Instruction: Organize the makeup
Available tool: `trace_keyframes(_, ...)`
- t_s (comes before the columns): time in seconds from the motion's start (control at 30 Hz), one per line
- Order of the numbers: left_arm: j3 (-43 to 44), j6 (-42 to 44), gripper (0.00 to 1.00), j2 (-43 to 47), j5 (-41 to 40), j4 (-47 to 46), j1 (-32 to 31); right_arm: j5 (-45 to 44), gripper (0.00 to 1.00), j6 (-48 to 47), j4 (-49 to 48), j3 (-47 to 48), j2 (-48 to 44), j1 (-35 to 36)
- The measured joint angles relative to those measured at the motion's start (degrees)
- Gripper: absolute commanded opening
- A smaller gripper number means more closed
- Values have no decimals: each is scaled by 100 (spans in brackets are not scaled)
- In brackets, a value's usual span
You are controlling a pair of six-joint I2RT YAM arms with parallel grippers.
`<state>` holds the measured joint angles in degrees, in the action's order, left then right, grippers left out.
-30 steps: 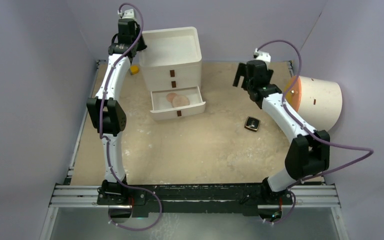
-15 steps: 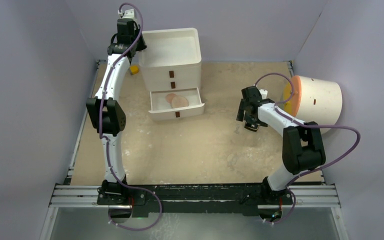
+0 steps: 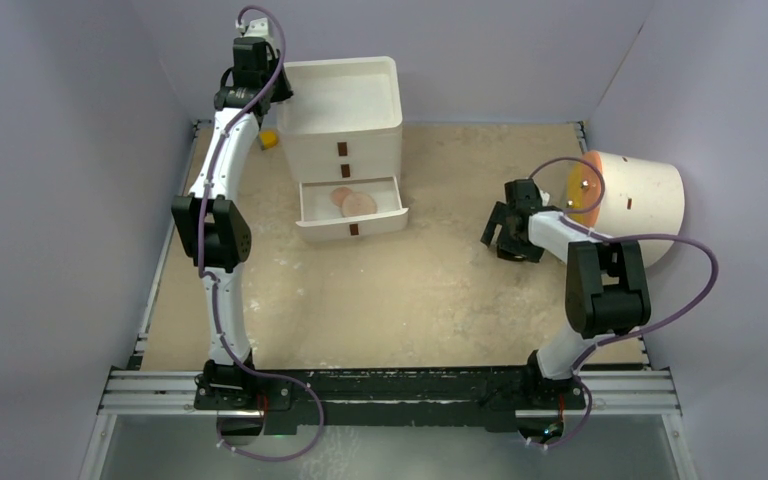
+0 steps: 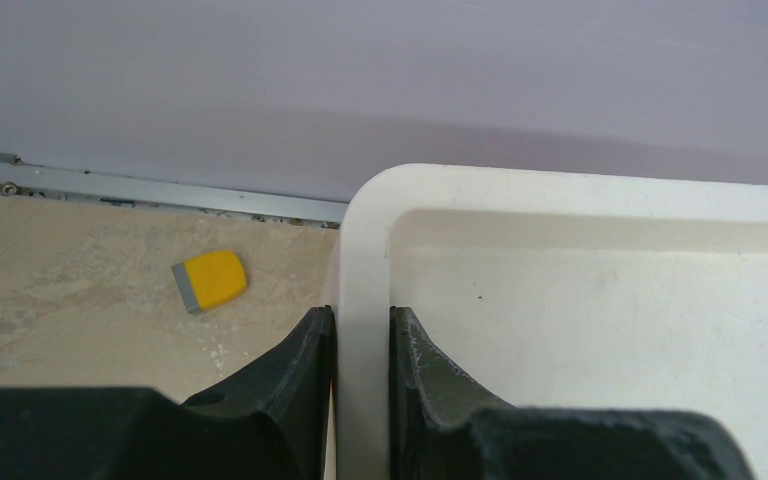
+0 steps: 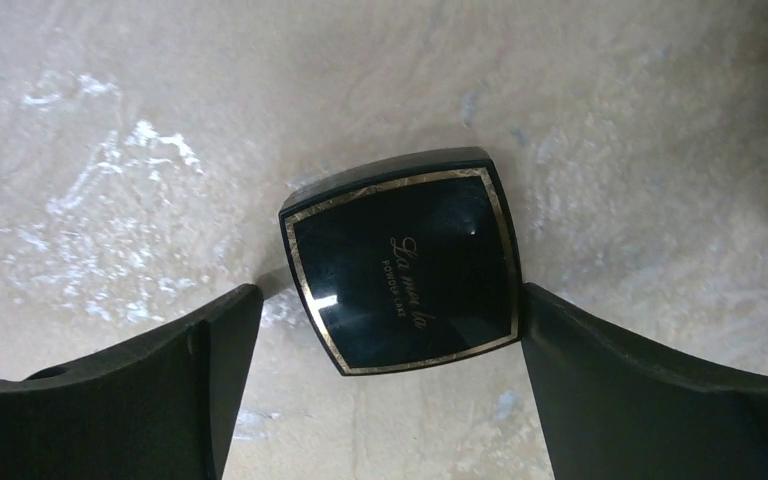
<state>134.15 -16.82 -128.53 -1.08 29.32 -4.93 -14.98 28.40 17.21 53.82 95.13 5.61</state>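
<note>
A black square compact (image 5: 405,270) with a gold border lies flat on the table. My right gripper (image 5: 390,300) is open and low over it, one finger on each side; the right finger is close to the compact's edge. In the top view the right gripper (image 3: 508,243) covers the compact. Two round peach discs (image 3: 352,200) lie in the open bottom drawer (image 3: 355,222) of the white drawer unit (image 3: 340,110). My left gripper (image 4: 360,315) is shut on the unit's top rim (image 4: 365,250) at its back left corner (image 3: 278,90). The stick, the patterned box and the tube are out of view.
A small yellow block (image 4: 210,280) lies on the table left of the drawer unit, also in the top view (image 3: 269,139). A big cream cylinder with an orange face (image 3: 630,200) lies on its side just right of my right gripper. Purple walls close in the back and sides.
My right arm has swung from the back of the table toward me and down, bringing its open jaws around the black compact. The left arm has not moved.
</note>
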Motion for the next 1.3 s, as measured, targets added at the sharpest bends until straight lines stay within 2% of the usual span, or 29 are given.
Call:
trace_keyframes(0.17,-11,13,0,4,7,-13,4,90,96,-7,-155,125,155,2)
trace_keyframes(0.27,-24,15,0,9,7,-24,4,68,89,-17,-179,260,282,0)
trace_keyframes(0.37,-39,17,0,15,9,-39,4,52,72,-33,-210,328,341,0)
trace_keyframes(0.5,-57,17,0,24,24,-55,9,57,41,-52,-229,365,369,0)
trace_keyframes(0.6,-57,24,0,24,46,-59,15,59,22,-59,-251,385,374,0)
trace_keyframes(0.63,-61,35,0,24,50,-61,17,57,19,-61,-264,393,376,2)
trace_keyframes(0.9,-66,52,0,28,90,-72,28,-177,19,-212,-197,485,382,339)
trace_keyframes(1.13,-66,46,0,28,105,-72,31,-328,19,-350,76,1128,223,1377)
trace_keyframes(1.3,-66,39,0,28,120,-66,31,-348,19,-407,48,1976,125,2109)
